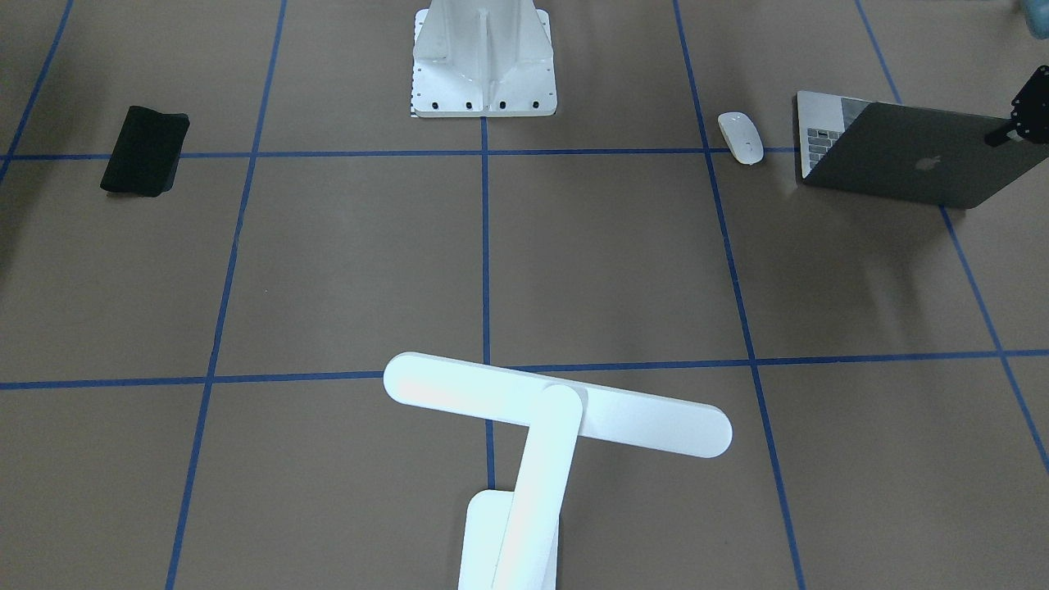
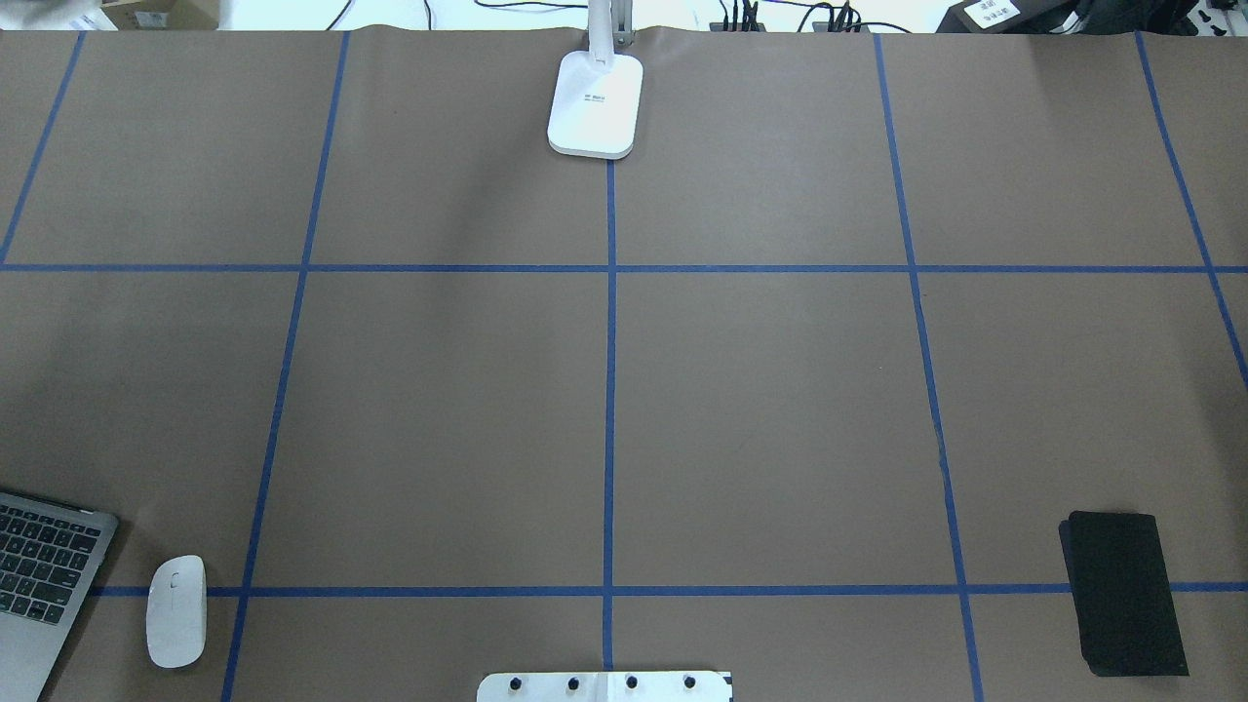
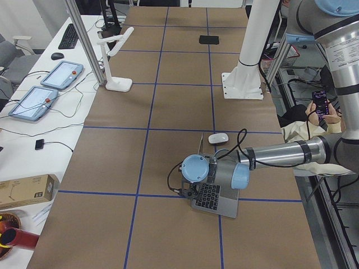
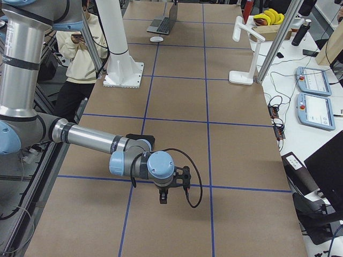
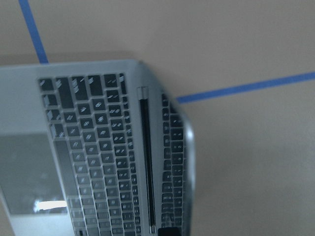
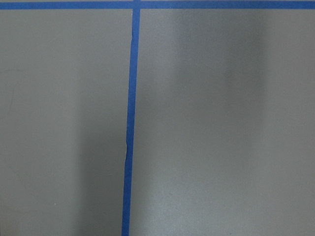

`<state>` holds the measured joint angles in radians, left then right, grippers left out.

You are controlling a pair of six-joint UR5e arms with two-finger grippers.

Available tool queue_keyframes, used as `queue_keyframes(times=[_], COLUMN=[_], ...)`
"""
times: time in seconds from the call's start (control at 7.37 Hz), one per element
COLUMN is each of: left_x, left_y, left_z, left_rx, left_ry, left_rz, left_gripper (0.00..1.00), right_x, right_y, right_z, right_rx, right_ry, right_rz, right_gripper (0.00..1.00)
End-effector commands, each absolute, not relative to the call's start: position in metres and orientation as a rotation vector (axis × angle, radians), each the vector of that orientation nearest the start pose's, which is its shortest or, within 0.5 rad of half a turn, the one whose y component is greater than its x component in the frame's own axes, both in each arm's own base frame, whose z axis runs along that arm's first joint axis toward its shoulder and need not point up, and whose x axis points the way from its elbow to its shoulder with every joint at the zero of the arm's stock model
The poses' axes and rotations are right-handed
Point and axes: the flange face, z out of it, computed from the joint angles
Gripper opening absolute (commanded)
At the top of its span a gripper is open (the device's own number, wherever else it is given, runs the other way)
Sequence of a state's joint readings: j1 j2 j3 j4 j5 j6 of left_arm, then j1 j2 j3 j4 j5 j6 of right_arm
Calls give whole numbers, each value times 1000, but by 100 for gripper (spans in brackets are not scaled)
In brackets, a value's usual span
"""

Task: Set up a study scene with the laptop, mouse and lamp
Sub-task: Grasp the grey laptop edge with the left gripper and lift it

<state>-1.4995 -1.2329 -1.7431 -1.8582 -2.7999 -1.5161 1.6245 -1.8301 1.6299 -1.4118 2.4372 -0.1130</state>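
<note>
The laptop (image 1: 901, 156) stands open at the table's corner on my left, apple logo on its lid; it also shows in the overhead view (image 2: 39, 585) and the left wrist view (image 5: 98, 147). The white mouse (image 1: 741, 137) lies just beside it, toward the middle. The lamp (image 1: 557, 404) stands at the far middle edge, its base (image 2: 596, 104) flat on the table. My left gripper (image 3: 188, 192) hangs over the laptop's keyboard; I cannot tell its state. My right gripper (image 4: 163, 197) hangs over bare table, far from everything; it is wide open.
A black square mat (image 2: 1121, 593) lies near my right side. The white bolted pedestal (image 1: 483, 61) stands at the near middle. Blue tape lines divide the brown table (image 2: 760, 409). Tablets and cables lie past the far edge (image 3: 56, 84).
</note>
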Motion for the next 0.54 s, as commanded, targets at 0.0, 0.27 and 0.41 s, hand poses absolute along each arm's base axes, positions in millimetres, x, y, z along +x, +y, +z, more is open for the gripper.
queue_keyframes(times=[0.0,0.27,0.41], left_x=[-10,-6,-3], left_y=[-385,-434,-464], left_z=[613,561,530], left_rx=[-902,-922,-913], left_ry=[1072,1101,1113], left_rz=[-1149,-1178,-1190], left_gripper=[0,0,0], right_x=[78,78,78], right_y=[-371,-371,-371], right_z=[719,722,723], right_rx=[36,27,28], right_ry=[-864,-857,-853], right_rz=[-39,-30,-32], right_gripper=[100,100,100])
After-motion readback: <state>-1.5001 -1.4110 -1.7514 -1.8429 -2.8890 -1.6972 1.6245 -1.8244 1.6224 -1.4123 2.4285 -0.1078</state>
